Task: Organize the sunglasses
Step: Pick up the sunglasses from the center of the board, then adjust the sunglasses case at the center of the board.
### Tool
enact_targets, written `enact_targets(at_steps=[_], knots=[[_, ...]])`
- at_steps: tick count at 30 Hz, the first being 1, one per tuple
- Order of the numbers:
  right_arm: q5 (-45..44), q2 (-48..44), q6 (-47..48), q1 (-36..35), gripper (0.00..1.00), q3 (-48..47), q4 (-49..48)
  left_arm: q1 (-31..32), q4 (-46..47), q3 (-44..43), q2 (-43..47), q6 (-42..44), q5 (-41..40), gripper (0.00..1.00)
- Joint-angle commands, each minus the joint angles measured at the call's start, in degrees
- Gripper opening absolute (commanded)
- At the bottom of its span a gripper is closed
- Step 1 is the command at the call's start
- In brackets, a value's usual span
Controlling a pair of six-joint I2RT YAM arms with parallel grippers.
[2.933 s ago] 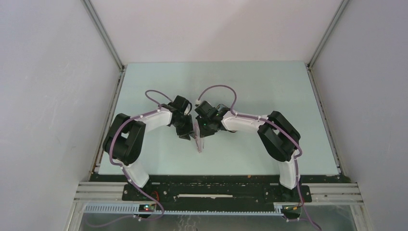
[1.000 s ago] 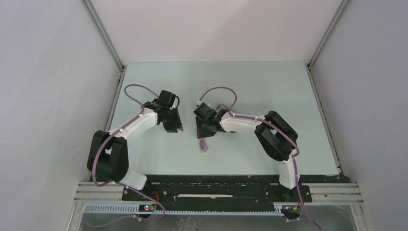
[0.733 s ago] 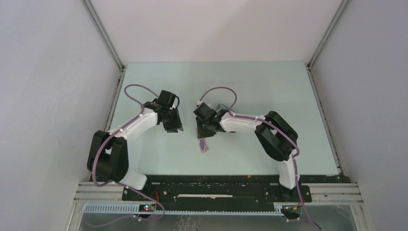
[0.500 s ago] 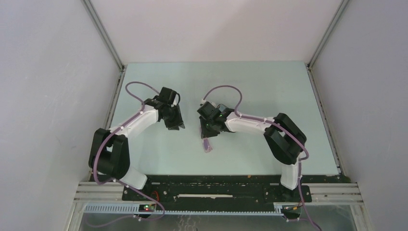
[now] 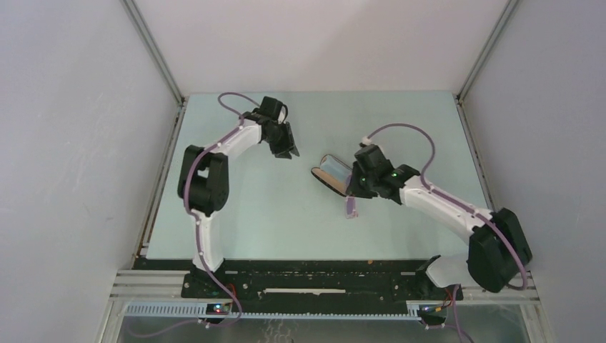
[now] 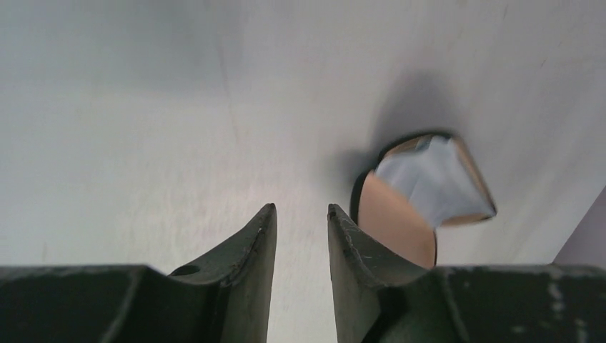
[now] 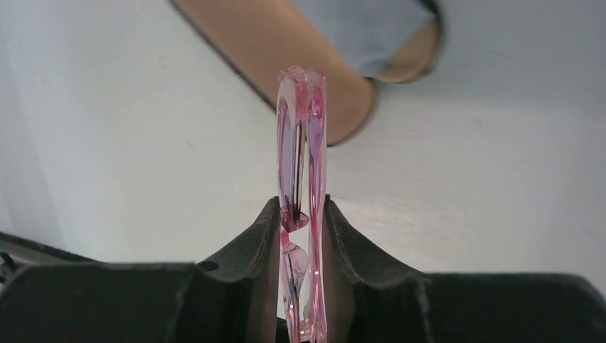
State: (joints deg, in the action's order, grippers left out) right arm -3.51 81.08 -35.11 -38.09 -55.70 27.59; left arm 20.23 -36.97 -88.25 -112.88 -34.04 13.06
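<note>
**A:** Where are the sunglasses point(image 7: 301, 164) resting at this point?

**B:** They aren't resting anywhere. The right gripper point(image 7: 300, 209) is pinching them between its two fingers, folded flat and edge-on, with the pink frame sticking out past the fingertips. In the top view they are hanging above the table point(image 5: 243, 221), just beside the case point(image 5: 330, 174) on its near side.

**A:** So the case is waiting for them?

**B:** It looks that way. It is lying open with its tan lining showing. A blue-grey cloth point(image 6: 432, 179) is sitting inside, covering part of the lining towards one end. Nothing else is showing in it.

**A:** How far along would you say the job is?

**B:** I'm judging it roughly halfway. The glasses are looking folded and are gripped firmly, so the pickup seems done. Lowering them into the case is what remains, and probably closing it afterwards. The glasses are not touching the case as far as I can tell, though from the wrist view their tip is overlapping its rim.

**A:** And the other arm?

**B:** The left gripper point(image 6: 301, 214) is hovering a short way from the case, near the middle of the table. Its fingers are parted by a narrow gap and are holding nothing. It is facing the open case across bare table.
</note>
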Motion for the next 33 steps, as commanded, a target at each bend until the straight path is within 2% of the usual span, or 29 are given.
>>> enact_targets(at_steps=[1, 5, 10, 20, 33], knots=[[-1.7, -7.3, -1.3, 4.3, 0.29, 3.1, 2.7, 0.2, -1.3, -13.5, -9.7, 0.2, 3.2, 0.37], [-1.0, -12.2, -1.3, 8.4, 0.29, 5.4, 4.2, 1.3, -2.5, -20.2, -16.4, -0.8, 4.1, 0.37], [1.4, -15.4, -0.9, 13.6, 0.29, 7.2, 4.8, 4.3, -3.9, -20.0, -17.5, 0.1, 3.4, 0.37], [2.7, -15.9, 1.1, 19.5, 0.29, 7.8, 4.3, 9.0, 2.3, -2.2, -7.9, -0.9, 2.8, 0.36], [5.4, -14.7, 1.1, 21.0, 0.3, 7.8, 2.2, 18.2, 10.5, 15.8, 6.2, -4.8, 4.9, 0.36]])
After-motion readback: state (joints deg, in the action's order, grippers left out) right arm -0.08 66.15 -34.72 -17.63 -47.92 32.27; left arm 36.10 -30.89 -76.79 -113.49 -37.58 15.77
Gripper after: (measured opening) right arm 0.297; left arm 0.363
